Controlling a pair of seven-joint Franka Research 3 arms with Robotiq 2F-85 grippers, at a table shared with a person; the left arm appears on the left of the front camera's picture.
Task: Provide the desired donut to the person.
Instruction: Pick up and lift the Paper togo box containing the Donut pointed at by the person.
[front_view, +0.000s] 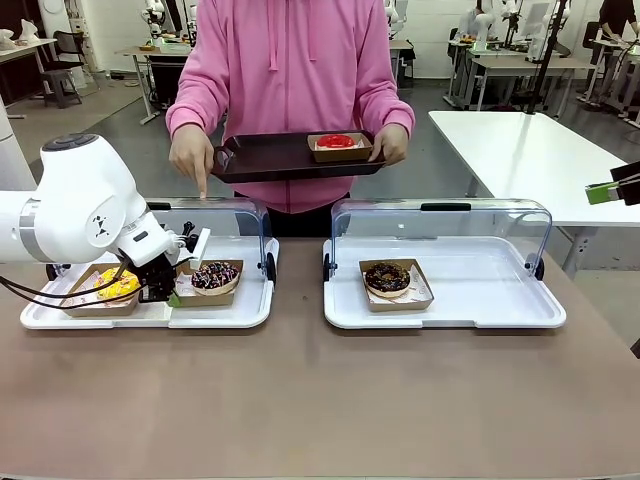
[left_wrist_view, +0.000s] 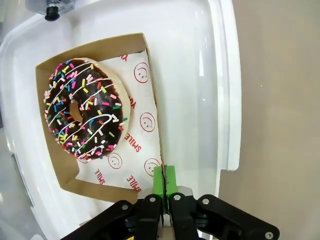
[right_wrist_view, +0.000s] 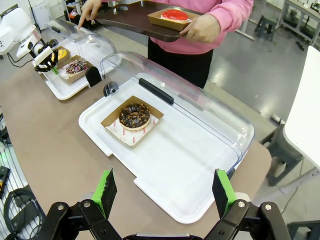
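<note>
A chocolate donut with coloured sprinkles (front_view: 214, 275) (left_wrist_view: 82, 107) lies in a cardboard tray (left_wrist_view: 55, 165) inside the left white case (front_view: 240, 312). My left gripper (front_view: 170, 292) (left_wrist_view: 164, 181) is shut on that cardboard tray's near corner wall, green pads pressed together. The person (front_view: 290, 60) in a pink hoodie stands across the table, pointing a finger (front_view: 201, 186) down at the left case's lid. Their other hand holds a dark serving tray (front_view: 270, 160) with a red donut (front_view: 337, 142). My right gripper (right_wrist_view: 165, 192) hangs open and high over the right side of the table.
A yellow donut (front_view: 118, 286) sits at the left end of the left case. The right case (front_view: 480, 300) holds a dark chocolate donut (front_view: 387, 278) (right_wrist_view: 134, 115). Both clear lids stand raised at the back. A white table (front_view: 530, 150) stands at the far right.
</note>
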